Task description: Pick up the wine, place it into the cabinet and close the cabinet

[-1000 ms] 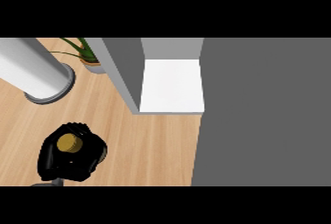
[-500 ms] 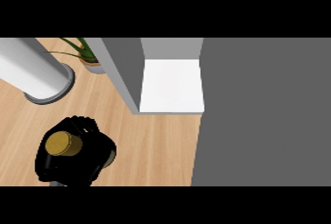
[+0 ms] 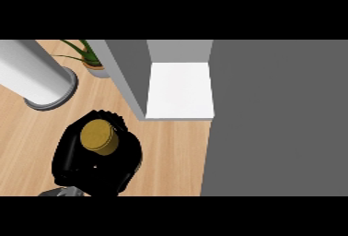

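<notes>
You have the grey cabinet point(image 3: 279, 115) filling the right side, its white shelf point(image 3: 180, 90) in plain view. On the wooden counter point(image 3: 170, 152), your left hand point(image 3: 95, 161) sits low at the left, forearm entering from the bottom edge. Its fingers are curled round the wine point(image 3: 99, 135), whose gold cap faces up at you. The bottle is near the shelf's front corner, outside the cabinet.

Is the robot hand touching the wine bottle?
Touching. The head view shows the robot hand with its black fingers curled right round the wine bottle, leaving no gap. Only the bottle's gold top shows above the hand.
</notes>
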Motion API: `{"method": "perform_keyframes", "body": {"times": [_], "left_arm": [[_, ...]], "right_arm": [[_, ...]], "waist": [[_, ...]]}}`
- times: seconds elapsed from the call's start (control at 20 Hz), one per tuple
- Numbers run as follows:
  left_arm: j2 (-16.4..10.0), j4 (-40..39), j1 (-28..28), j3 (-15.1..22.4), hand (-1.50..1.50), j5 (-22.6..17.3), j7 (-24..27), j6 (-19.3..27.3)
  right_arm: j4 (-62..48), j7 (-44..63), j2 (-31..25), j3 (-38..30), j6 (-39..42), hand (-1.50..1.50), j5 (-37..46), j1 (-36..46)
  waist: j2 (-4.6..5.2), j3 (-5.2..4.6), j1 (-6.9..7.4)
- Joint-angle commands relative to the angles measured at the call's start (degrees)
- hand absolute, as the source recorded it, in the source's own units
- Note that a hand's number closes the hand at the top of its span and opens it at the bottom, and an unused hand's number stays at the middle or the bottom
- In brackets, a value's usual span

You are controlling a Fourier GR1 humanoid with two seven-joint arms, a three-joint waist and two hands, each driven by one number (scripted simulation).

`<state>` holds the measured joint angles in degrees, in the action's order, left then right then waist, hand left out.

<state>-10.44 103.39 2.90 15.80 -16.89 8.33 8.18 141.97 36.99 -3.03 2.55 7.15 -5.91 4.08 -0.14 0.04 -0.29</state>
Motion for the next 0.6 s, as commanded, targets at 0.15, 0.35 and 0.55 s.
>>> {"method": "perform_keyframes", "body": {"times": [0.15,0.35,0.55], "left_arm": [[7.8,5.0,6.4,7.7,1.50,6.6,-9.8,8.1],[10.2,4.4,12.8,8.6,1.50,8.1,-14.3,12.3],[10.4,1.7,15.3,8.2,1.50,8.7,-15.6,15.3]], "right_arm": [[2.3,0.0,1.2,0.5,-0.7,-1.50,-1.7,-0.9],[4.9,4.3,-0.8,-2.6,-1.2,-1.50,-5.7,1.6],[7.6,1.3,0.0,-2.1,1.3,-1.50,-6.0,-5.0]], "waist": [[0.03,-0.01,0.08],[0.01,-0.01,-0.09],[0.02,-0.01,-0.23]]}}
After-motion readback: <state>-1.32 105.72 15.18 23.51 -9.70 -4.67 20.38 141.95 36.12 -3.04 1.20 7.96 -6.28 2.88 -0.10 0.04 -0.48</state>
